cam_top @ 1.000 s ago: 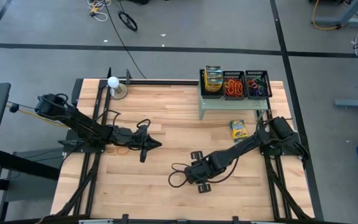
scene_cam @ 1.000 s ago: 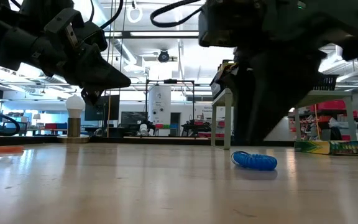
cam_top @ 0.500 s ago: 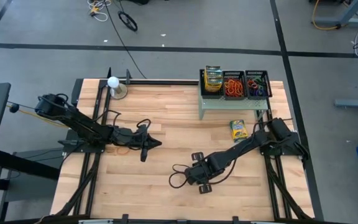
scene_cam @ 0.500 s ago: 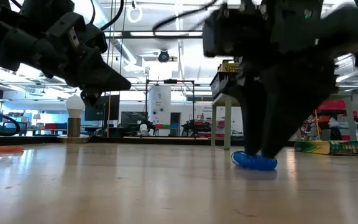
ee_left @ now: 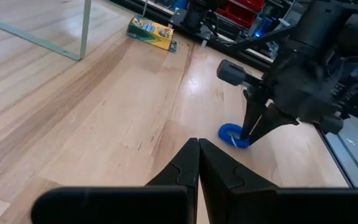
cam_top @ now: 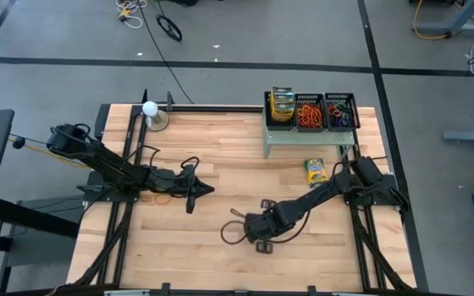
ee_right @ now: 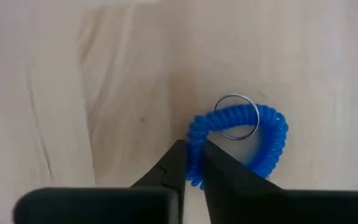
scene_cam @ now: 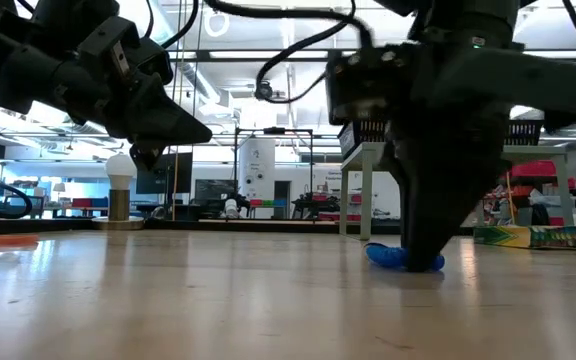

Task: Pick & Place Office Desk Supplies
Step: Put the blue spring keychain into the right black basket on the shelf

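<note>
Blue coil band (ee_right: 241, 140) with its metal ring (ee_right: 237, 116) lies flat on the near-centre of the table (cam_top: 204, 247). Right gripper (ee_right: 193, 163) pinches 1 strand of the coil. I judge the risks: springy coil slipping free on the lift, or stretching and snagging. Left gripper (ee_left: 197, 165) hovers at left, fingers closed, empty.
</note>
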